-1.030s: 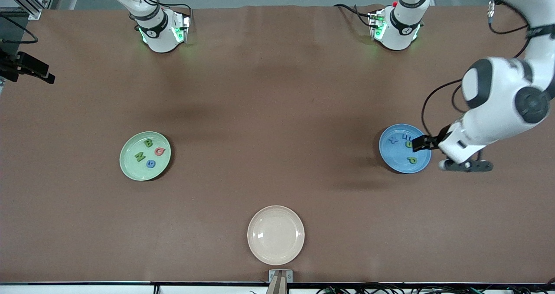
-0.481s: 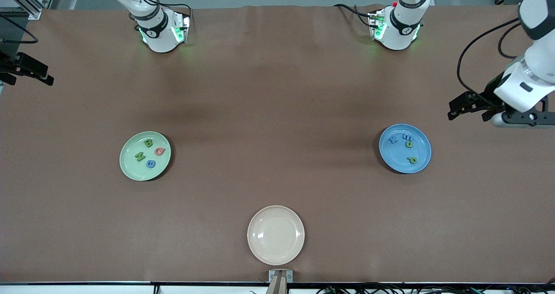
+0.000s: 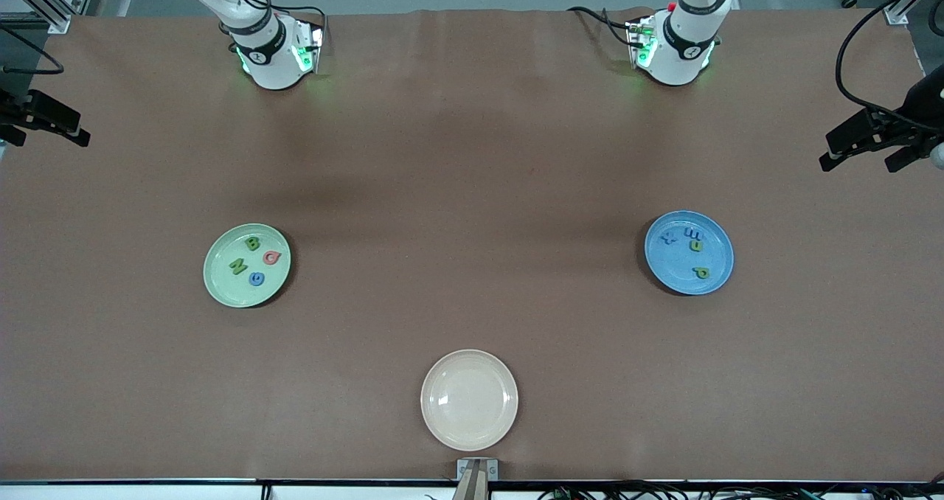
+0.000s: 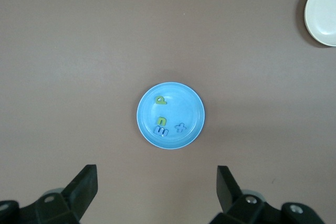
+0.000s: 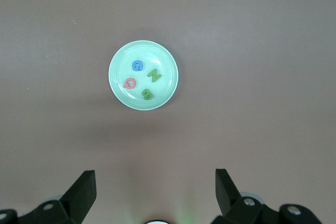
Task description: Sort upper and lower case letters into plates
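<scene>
The pale green plate [image 3: 225,285] holds a green B [image 3: 253,243], a pink Q [image 3: 272,257], a green N [image 3: 237,266] and a blue G [image 3: 256,279]. The blue plate [image 3: 672,268] holds a blue x [image 3: 668,237], a blue E-like letter [image 3: 692,232], a green u [image 3: 695,245] and a green p [image 3: 700,272]. My left gripper [image 3: 859,155] hangs high over the left arm's end of the table, open and holding nothing. Its wrist view looks down on the blue plate [image 4: 185,103]. My right gripper [image 3: 44,133] waits high over the right arm's end, open and holding nothing, with the green plate [image 5: 119,64] below.
A cream-white plate [image 3: 469,400] with nothing in it sits near the table edge closest to the front camera, also seen as the cream-white plate [image 4: 323,11] in the left wrist view. Both arm bases stand along the table edge farthest from that camera.
The left arm has risen from beside the blue plate and drawn back over its own end of the table. The right arm and all letters have stayed put.
</scene>
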### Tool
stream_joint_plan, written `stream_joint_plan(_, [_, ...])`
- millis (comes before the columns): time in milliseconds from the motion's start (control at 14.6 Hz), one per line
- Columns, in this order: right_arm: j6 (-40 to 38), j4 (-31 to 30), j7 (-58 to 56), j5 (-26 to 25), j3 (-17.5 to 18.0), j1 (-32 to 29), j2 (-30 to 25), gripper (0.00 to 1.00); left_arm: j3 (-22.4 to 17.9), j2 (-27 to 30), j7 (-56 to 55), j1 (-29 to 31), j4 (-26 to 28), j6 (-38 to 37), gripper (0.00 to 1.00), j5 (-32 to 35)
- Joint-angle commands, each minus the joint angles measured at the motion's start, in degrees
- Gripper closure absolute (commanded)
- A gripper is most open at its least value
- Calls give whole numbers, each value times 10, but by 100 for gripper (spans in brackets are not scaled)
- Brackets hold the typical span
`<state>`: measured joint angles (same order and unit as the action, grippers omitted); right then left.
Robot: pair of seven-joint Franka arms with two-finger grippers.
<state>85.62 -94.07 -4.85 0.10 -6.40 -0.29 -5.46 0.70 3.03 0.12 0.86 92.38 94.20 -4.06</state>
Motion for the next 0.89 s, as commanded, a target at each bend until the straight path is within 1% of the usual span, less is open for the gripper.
stream_joint_plan(0, [-3, -10, -2, -8, -1, 0, -14, 0, 4, -2, 6, -1, -10, -14, 0, -2])
stream_joint_plan(343, [-13, -10, 3, -5, -1, -2, -13, 0, 9, -1, 8, -2, -8, -16, 0, 0])
stream_joint_plan(481, [-15, -7, 3, 1, -2, -2, -12, 0, 19, -1, 4, -2, -8, -15, 0, 27])
stream_joint_plan(824, [-16, -4, 5, 10, -1, -2, -11, 0, 22, -10, 8, -1, -11, -10, 0, 28])
